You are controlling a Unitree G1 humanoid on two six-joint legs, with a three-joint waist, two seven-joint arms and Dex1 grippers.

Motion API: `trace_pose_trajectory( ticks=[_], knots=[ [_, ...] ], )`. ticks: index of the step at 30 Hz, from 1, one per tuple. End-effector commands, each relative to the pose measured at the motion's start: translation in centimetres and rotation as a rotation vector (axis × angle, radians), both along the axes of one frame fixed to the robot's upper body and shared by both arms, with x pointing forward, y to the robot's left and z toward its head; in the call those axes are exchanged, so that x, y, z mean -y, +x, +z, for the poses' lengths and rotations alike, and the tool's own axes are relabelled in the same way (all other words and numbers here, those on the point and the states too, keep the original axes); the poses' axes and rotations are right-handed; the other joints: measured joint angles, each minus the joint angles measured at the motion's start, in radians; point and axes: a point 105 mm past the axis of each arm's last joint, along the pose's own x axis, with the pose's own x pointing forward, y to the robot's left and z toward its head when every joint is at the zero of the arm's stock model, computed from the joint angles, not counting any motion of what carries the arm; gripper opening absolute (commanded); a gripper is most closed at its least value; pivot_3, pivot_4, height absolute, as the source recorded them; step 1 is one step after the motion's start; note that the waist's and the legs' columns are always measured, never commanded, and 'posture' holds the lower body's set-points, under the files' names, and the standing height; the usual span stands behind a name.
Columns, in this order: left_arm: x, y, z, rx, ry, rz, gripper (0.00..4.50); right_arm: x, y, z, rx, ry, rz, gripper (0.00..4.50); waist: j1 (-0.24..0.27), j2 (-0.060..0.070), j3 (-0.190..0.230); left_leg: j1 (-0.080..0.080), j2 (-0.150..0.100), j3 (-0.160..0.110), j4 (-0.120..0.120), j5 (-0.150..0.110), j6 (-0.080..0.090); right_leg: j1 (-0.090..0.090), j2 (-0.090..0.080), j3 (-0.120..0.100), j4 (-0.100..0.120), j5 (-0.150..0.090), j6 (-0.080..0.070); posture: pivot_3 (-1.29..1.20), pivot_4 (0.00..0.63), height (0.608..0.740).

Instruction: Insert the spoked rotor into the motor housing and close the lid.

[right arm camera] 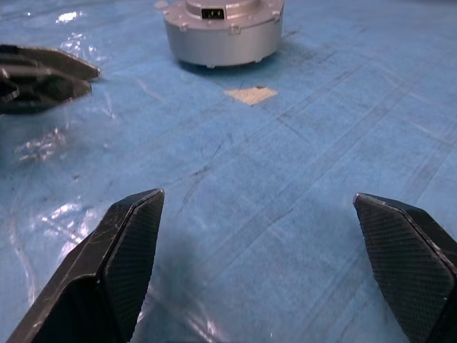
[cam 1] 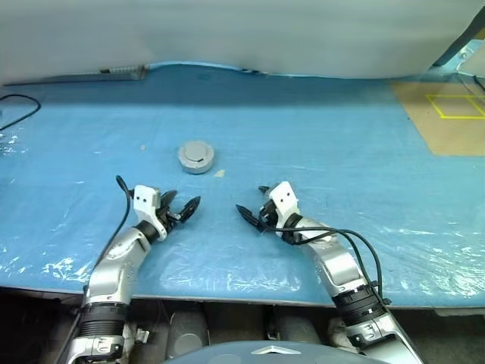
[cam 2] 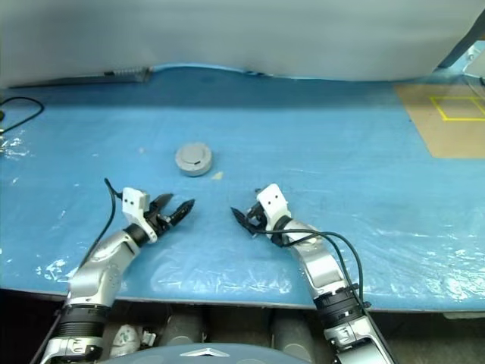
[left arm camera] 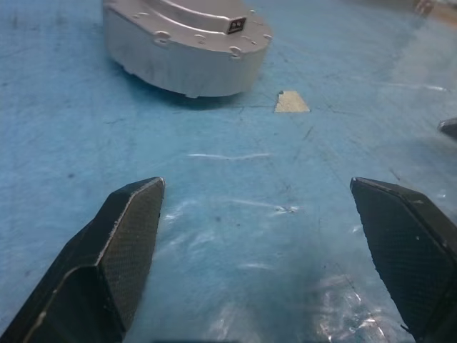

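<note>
Left gripper: lower left of centre in the head view, low over the bench; black fingers spread wide, nothing between them.
Right gripper: lower centre-right, pointing toward the left gripper; fingers likewise wide apart and empty.
Gap between grippers: bare blue covering, tips well apart.
Motor housing: round grey puck, upper left of centre, beyond both grippers and apart from them; lid sits on top, closed, with a small dark connector on it.
Rotor: cannot be seen with the lid on.
Tan scrap: just beside the housing, toward the grippers.
Bench: blue plastic sheet, wrinkled along the near edge; open room on all sides of the housing.
Black cable: far left edge.
Brown board: upper right, marked with yellow tape.
</note>
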Motion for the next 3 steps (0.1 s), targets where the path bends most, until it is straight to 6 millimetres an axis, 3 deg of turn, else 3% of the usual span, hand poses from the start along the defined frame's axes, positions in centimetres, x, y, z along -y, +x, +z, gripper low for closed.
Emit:
trace_pose_trajectory(
  ticks=[1, 3],
  knots=[
    [0.67, 0.46, 0.77, 0.13, 0.139, -0.006, 4.45, 0.38, 0.17, 1.12, 0.043, 0.054, -0.036, 4.5, -0.004, -0.002, 0.001, 0.0, 0.0, 0.0, 0.0, 0.0, 0.0, 0.0, 0.0, 0.0, 0.0, 0.0, 0.0, 0.0, 0.15, 0.74],
    [0.75, 0.62, 0.77, 0.154, 0.153, -0.003, 4.45, 0.45, 0.23, 1.19, 0.052, 0.057, -0.04, 4.5, -0.004, -0.003, 0.002, -0.001, 0.0, 0.0, 0.0, 0.0, -0.001, -0.001, 0.0, 0.0, 0.0, 0.0, 0.0, 0.0, 0.15, 0.74]
  ],
)
